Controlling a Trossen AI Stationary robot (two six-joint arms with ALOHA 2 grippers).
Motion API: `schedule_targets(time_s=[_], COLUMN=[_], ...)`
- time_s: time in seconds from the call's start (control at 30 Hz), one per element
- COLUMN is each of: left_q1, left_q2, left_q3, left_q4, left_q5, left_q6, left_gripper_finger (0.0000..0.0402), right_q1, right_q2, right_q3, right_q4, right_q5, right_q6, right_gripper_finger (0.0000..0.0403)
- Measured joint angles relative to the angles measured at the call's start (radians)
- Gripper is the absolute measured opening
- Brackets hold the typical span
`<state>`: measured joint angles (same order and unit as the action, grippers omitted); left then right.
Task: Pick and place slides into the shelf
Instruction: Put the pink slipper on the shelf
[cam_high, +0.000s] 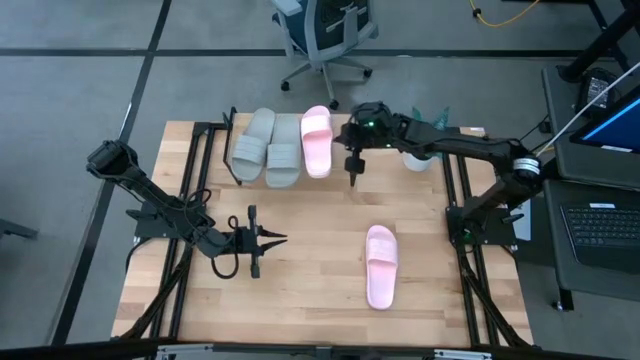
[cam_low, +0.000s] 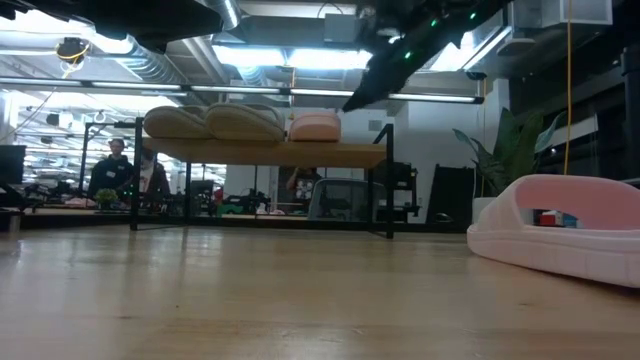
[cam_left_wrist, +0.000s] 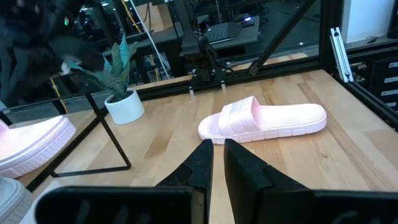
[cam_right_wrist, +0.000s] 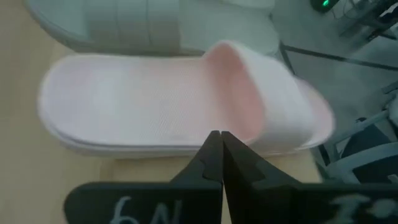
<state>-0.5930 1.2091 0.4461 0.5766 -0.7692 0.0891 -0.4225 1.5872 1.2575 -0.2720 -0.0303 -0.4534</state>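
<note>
The shelf (cam_low: 260, 152) stands at the table's far side and carries two grey-green slides (cam_high: 253, 145) (cam_high: 284, 150) and one pink slide (cam_high: 317, 140), all resting on their soles. My right gripper (cam_high: 354, 178), shut, hovers above the shelf's right end, just right of that pink slide (cam_right_wrist: 174, 106), and touches nothing. A second pink slide (cam_high: 380, 265) lies sole-down on the table, right of centre. My left gripper (cam_high: 280, 239), shut, waits high over the table's left half and points at that slide (cam_left_wrist: 264, 118).
A small potted plant in a white pot (cam_high: 418, 158) stands at the far right, beside the right arm. The shelf's black legs (cam_left_wrist: 106, 134) reach down to the table. An office chair (cam_high: 325, 35) stands beyond the far edge. Bare wood lies between the shelf and the loose slide.
</note>
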Motion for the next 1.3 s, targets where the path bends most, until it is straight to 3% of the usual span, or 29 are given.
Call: schedule_targets(time_s=[0.2, 0.43, 0.7, 0.97, 1.3], left_q1=[0.0, -0.001, -0.001, -0.001, -0.004], left_q2=[0.0, 0.0, 0.0, 0.0, 0.0], left_q3=[0.0, 0.0, 0.0, 0.0, 0.0], left_q4=[0.0, 0.0, 0.0, 0.0, 0.0], left_q5=[0.0, 0.0, 0.0, 0.0, 0.0], left_q6=[-0.001, -0.001, -0.007, -0.034, -0.035], left_gripper_finger=[0.0034, 0.0034, 0.0034, 0.0034, 0.0034], right_q1=[0.031, 0.161, 0.443, 0.686, 0.878], right_q2=[-0.144, -0.286, -0.312, -0.312, -0.311], right_q3=[0.0, 0.0, 0.0, -0.062, -0.185], right_q4=[-0.165, -0.407, -0.595, -0.638, -0.611], right_q5=[0.002, 0.007, 0.215, 0.349, 0.352], right_q6=[0.033, 0.155, 0.324, 0.579, 0.884], right_gripper_finger=[0.0, 0.0, 0.0, 0.0, 0.0])
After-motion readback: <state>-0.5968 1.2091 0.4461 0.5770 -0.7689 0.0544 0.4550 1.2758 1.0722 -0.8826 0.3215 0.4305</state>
